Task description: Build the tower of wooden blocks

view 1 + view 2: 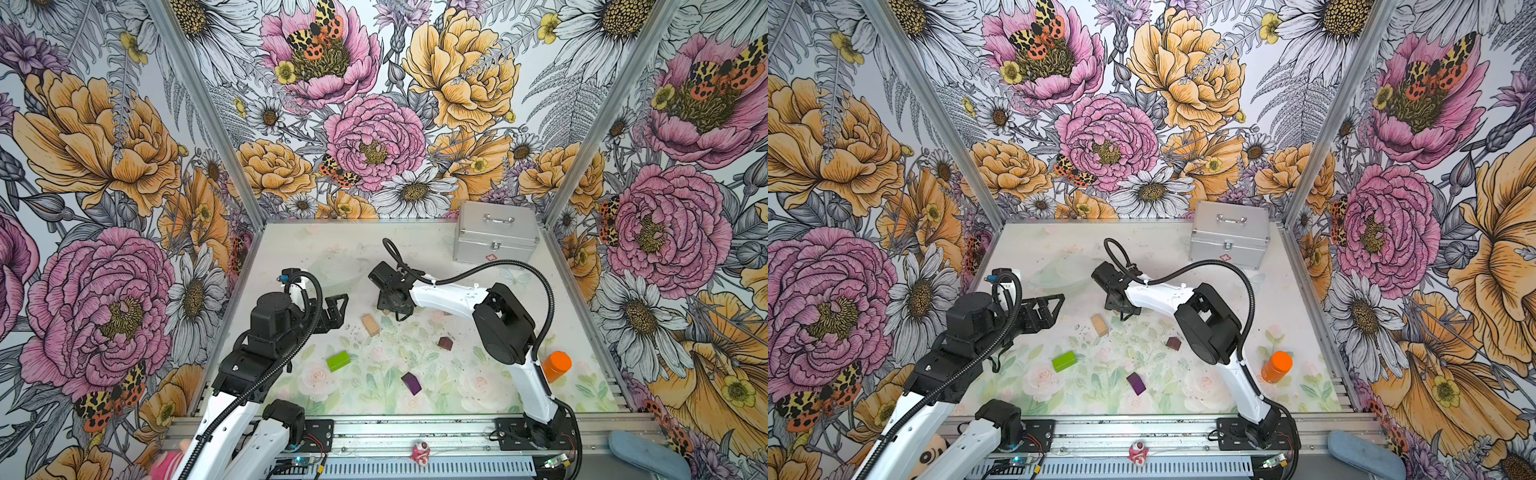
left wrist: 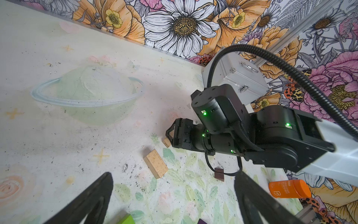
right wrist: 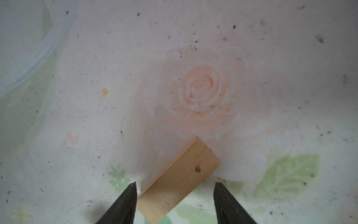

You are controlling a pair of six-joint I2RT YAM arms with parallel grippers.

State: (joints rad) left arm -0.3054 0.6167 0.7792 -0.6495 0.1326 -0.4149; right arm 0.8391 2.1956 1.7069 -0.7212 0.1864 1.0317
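Observation:
No stacked wood block tower shows; the blocks lie singly on the table. In both top views there is a tan block [image 1: 370,325] [image 1: 1100,325], a lime-green one [image 1: 338,361], a purple one [image 1: 411,383] and a dark-brown one [image 1: 445,342]. My right gripper [image 1: 394,311] [image 3: 175,184] points down at mid-table, open. It straddles a second tan block [image 3: 178,182] that lies slantwise between its fingers, with a gap on one side. My left gripper [image 1: 338,305] [image 2: 174,173] hovers open and empty to the left of the first tan block [image 2: 155,163].
A silver metal case [image 1: 494,232] stands at the back right corner. An orange bottle [image 1: 557,365] stands near the right wall, beside the right arm's base. The right arm and its black cable [image 2: 290,71] span the table's middle right.

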